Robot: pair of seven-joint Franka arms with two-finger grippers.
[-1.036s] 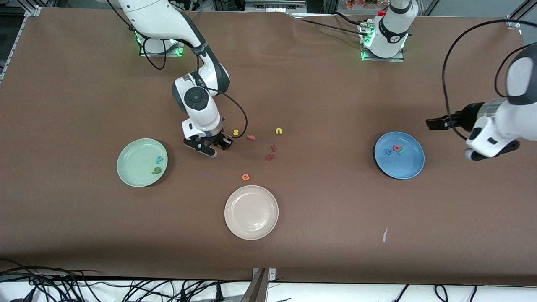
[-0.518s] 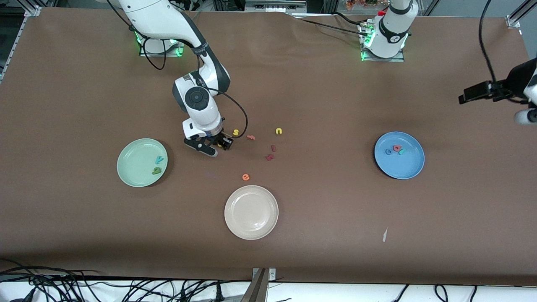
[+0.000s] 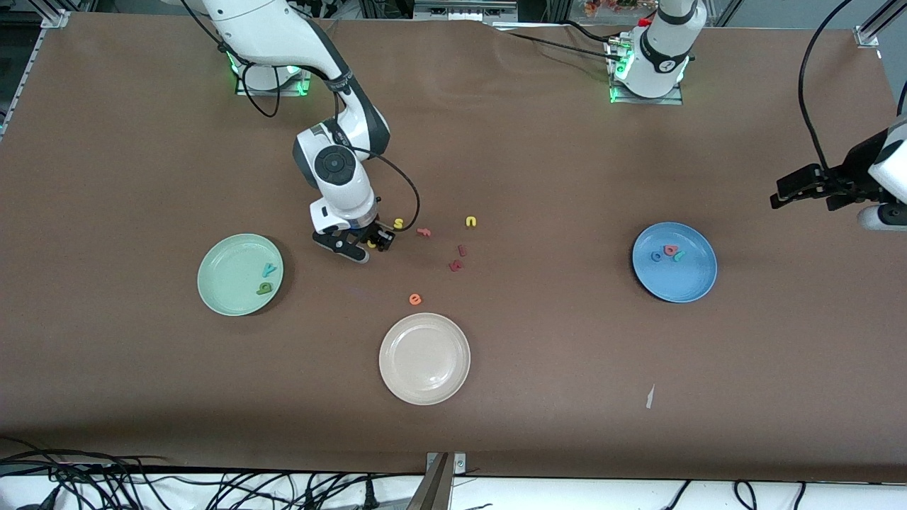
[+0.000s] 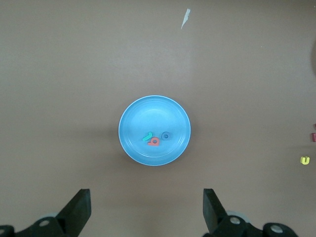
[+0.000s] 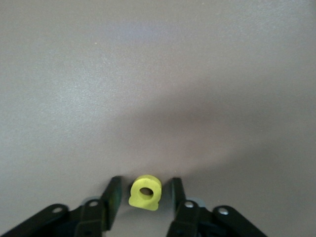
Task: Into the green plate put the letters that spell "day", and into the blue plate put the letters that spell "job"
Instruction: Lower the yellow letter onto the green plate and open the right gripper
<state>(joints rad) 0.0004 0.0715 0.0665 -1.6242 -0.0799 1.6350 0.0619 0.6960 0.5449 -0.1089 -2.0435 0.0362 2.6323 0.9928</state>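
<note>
Down at the table, seen from the front camera, my right gripper [image 3: 369,245] is reaching low just beside the yellow s [image 3: 399,224], working at the yellow a [image 3: 371,244], of which only a sliver is showing between my fingers. I am going for it because the green plate [image 3: 221,290] is already holding the teal y [image 3: 268,270] and the dark green d [image 3: 264,288], so the a is the one letter missing from "day". The arm is folding down steeply from its base, wrist nearly vertical. The blue plate [image 3: 691,287] is carrying the teal j [image 3: 679,256], the blue o [image 3: 657,256] and the pinkish-red b [image 3: 670,250], so "job" looks done. My left gripper [image 3: 797,191] is waiting in the air over the left arm's end of the table, clear of that plate.

From the left wrist, my fingers are standing wide apart and empty, looking down on the blue plate [image 4: 133,148] with its three letters.

From the right wrist, the yellow a [image 5: 145,192] is sitting between my two fingers [image 5: 111,200]. Thin gaps seem to be showing on both sides, so I am probably not yet pinching it.
</note>
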